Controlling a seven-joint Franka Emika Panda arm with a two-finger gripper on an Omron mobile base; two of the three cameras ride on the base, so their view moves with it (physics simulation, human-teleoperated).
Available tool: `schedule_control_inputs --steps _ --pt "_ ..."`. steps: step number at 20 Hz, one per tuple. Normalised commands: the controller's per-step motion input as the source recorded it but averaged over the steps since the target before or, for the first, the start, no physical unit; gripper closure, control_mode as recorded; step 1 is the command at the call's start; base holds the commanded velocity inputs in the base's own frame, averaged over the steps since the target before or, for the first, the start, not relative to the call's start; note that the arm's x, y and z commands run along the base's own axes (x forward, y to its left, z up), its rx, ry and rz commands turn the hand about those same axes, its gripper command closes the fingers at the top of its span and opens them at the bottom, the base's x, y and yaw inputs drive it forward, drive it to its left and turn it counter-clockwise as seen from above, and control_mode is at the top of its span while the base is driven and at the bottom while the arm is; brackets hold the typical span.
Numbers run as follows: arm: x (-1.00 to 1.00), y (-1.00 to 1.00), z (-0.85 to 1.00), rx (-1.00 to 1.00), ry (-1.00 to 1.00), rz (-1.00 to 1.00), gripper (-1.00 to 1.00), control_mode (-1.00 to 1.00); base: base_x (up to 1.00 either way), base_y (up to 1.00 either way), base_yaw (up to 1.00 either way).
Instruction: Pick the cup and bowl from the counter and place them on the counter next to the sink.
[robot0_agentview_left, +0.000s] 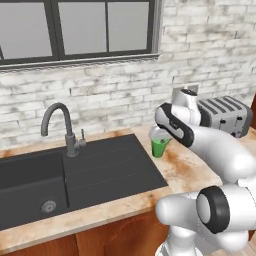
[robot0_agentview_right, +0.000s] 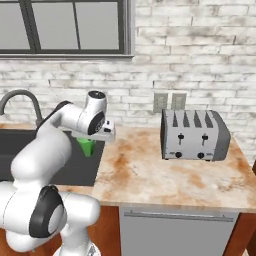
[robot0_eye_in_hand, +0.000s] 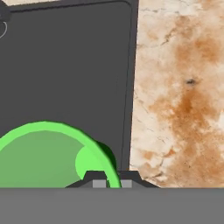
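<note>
The green cup (robot0_agentview_left: 160, 147) (robot0_agentview_right: 86, 146) (robot0_eye_in_hand: 39, 153) hangs upright at the right rim of the dark sink (robot0_agentview_left: 100, 170) (robot0_agentview_right: 75, 167) (robot0_eye_in_hand: 65, 65), right where the basin meets the blotched counter (robot0_agentview_left: 187, 170) (robot0_agentview_right: 150, 170) (robot0_eye_in_hand: 183, 87). My gripper (robot0_agentview_left: 158, 135) (robot0_agentview_right: 96, 137) (robot0_eye_in_hand: 113, 183) comes down on it from above, the two fingertips close together and pinching the cup's rim. Whether the cup's base touches a surface I cannot tell. The bowl is out of view.
A tall grey faucet (robot0_agentview_left: 65, 127) (robot0_agentview_right: 20, 100) stands behind the sink. A silver toaster (robot0_agentview_left: 225, 115) (robot0_agentview_right: 195, 134) sits at the back right of the counter, below wall outlets (robot0_agentview_right: 170, 101). A brick wall and window run behind.
</note>
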Motion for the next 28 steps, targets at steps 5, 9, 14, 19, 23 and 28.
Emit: schedule_control_inputs --steps 5,9,14,19,23,28 --pt "-0.01 -0.19 -0.34 -0.03 0.00 0.02 1.00 -1.00 0.00 0.00 0.00" --pt "-0.03 0.00 -0.58 -0.05 0.00 0.00 1.00 -1.00 0.00 0.00 0.00" --pt "0.00 -0.06 -0.56 -0.06 0.00 0.00 1.00 -1.00 0.00 0.00 0.00" --pt "0.00 -0.44 -0.11 -0.01 0.00 0.00 1.00 -1.00 0.00 0.00 0.00" --pt "0.00 -0.38 -0.27 0.00 0.01 0.00 1.00 -1.00 0.00 0.00 0.00" --pt "0.00 -0.05 -0.34 0.00 0.03 0.00 1.00 -1.00 0.00 0.00 0.00"
